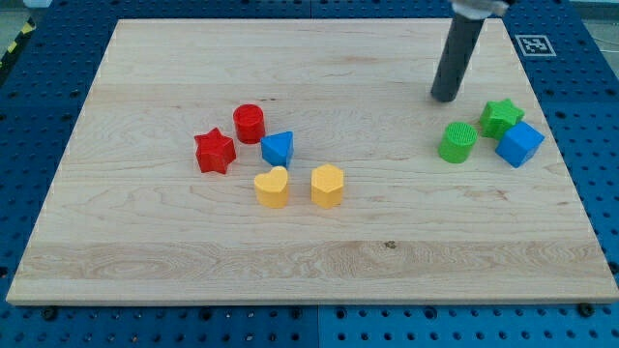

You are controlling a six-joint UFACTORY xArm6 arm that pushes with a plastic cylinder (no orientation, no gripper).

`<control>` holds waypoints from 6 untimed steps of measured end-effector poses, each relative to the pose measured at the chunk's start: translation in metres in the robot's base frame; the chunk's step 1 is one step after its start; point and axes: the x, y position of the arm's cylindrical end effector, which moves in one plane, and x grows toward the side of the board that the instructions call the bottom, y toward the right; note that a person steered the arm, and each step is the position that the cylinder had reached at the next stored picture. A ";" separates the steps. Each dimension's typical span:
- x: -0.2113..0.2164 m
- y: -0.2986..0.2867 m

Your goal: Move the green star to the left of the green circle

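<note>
While my tip (445,98) is low behind the green circle (457,142), no hand shows.

We read setting as robotics lab bench. Evidence: light wooden board (319,251) laid on blue perforated base plate (590,145) with regular hole grid; black-and-white square marker (534,44) at board's top right corner; yellow-black hazard tape (14,43) at view's top left; small coloured blocks (327,186) as test pieces.
</note>
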 end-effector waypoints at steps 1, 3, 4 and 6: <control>-0.005 0.092; 0.090 0.106; 0.064 0.072; 0.047 -0.043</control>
